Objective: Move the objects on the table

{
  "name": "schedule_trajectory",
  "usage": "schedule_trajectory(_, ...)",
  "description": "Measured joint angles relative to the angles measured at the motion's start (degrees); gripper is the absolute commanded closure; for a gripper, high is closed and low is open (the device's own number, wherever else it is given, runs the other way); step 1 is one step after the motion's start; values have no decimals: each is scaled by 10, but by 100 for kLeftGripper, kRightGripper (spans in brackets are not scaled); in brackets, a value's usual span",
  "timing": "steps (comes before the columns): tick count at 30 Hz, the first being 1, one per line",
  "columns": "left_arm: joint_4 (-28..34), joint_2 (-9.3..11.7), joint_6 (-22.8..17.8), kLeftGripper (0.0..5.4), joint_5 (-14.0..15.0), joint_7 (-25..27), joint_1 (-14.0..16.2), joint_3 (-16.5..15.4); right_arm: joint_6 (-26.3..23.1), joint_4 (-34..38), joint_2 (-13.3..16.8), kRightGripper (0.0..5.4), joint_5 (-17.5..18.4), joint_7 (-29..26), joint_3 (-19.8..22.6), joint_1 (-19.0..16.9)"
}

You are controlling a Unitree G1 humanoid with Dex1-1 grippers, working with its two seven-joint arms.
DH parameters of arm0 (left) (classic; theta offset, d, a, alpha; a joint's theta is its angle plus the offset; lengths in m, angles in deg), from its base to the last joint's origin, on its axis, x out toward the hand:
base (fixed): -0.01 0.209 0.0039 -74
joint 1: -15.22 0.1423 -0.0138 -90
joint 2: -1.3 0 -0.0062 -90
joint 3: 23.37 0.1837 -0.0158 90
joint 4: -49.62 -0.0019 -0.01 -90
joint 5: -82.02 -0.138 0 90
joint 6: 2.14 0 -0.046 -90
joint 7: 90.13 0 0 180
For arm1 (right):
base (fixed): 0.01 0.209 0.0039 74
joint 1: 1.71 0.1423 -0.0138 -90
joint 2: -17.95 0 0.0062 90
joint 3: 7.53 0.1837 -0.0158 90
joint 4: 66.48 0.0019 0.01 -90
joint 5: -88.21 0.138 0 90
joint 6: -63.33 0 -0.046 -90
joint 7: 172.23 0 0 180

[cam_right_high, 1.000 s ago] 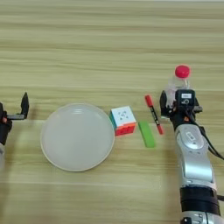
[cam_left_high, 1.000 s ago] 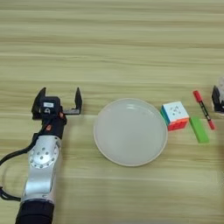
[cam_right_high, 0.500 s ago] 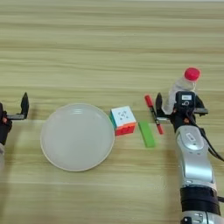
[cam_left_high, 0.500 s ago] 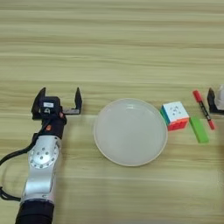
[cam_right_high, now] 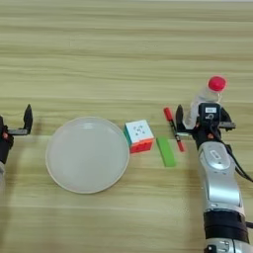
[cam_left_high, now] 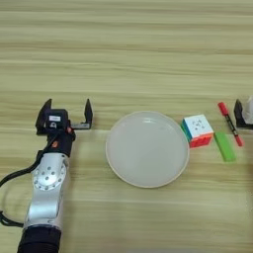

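The clear bottle [cam_right_high: 199, 102] with a red cap stands at the right, leaning with its cap toward the right. My right gripper [cam_right_high: 204, 117] is open around its lower part, one finger on each side; its housing hides the bottle's base. The puzzle cube [cam_right_high: 139, 136], white on top with green and red sides, rests on the table [cam_right_high: 123, 49] between the plate and the green block. My left gripper [cam_left_high: 66, 111] stands open and empty at the left, just left of the plate.
A round white plate [cam_left_high: 147, 148] lies empty in the middle. A red marker pen [cam_right_high: 173, 128] and a flat green block [cam_right_high: 166, 151] lie between the cube and my right gripper.
The bottle's cap has swung to the right, so the bottle now leans. The right gripper's fingers look a little wider apart. The left arm, cube and plate have not moved.
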Motion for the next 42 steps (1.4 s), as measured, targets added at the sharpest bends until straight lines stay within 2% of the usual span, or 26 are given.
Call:
schedule_trajectory(4, 0, 0, 0, 0, 0, 0, 0, 0, 1, 20, 0, 3, 0, -3, -1, -16)
schedule_trajectory(12, 11, -1, -1, 0, 0, -2, 2, 1, 0, 75, -1, 3, 0, -16, -4, -76)
schedule_trajectory(16, 11, -1, -1, 0, -1, -2, 2, 1, 0, 100, -11, 3, 1, -18, -15, -110)
schedule_trajectory(24, 11, -2, -2, 0, -1, -6, 3, 2, -3, 111, -9, 3, 2, -30, -20, -121)
schedule_trajectory(28, 12, -3, -2, 0, -1, -7, 3, 2, -30, 135, -6, 3, 3, -39, -21, -138)
schedule_trajectory(30, 14, -4, -3, 0, -2, -8, 4, 3, -61, 175, -2, 3, 5, -46, -21, -155)
schedule_trajectory(39, 15, -7, -5, 0, -2, -12, 4, 7, -171, 274, -8, 3, 56, -73, -29, -183)
schedule_trajectory(42, 15, -7, -5, 0, -2, -13, 4, 8, -189, 295, -11, 3, 71, -80, -38, -190)
